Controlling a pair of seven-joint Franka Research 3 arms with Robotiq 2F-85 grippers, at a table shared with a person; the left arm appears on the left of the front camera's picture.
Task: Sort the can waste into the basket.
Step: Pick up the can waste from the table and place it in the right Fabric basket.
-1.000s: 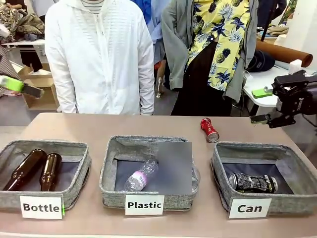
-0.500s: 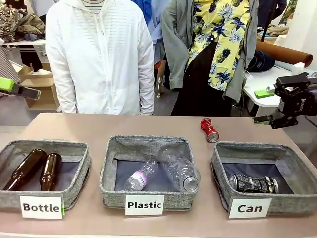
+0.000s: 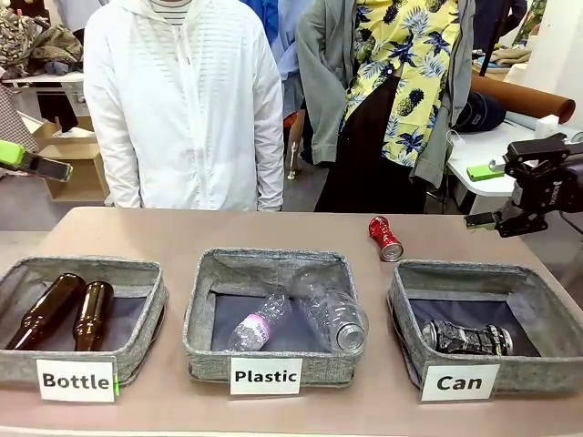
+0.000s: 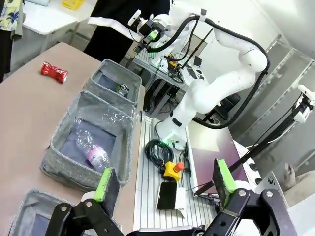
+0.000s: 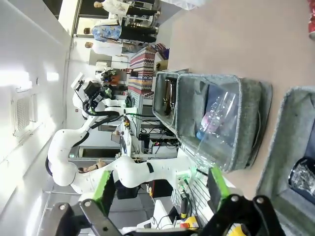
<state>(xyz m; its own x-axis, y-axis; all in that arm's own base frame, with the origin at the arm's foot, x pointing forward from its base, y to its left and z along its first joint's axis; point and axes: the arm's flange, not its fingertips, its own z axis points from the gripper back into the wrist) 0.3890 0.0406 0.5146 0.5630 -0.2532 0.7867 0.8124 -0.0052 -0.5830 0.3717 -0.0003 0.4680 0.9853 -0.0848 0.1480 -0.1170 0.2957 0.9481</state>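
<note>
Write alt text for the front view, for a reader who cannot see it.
Three grey felt bins sit on a tan table, labelled Bottle, Plastic and Can; the Can bin holds a crushed silver can with black print, while a crushed red can lies on the table behind it. The right end effector hovers open at the right edge.

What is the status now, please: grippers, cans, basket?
Left gripper open, empty. Right gripper open, empty. Silver can in the Can basket; red can lying on the table behind it. Nothing blocking.
</note>
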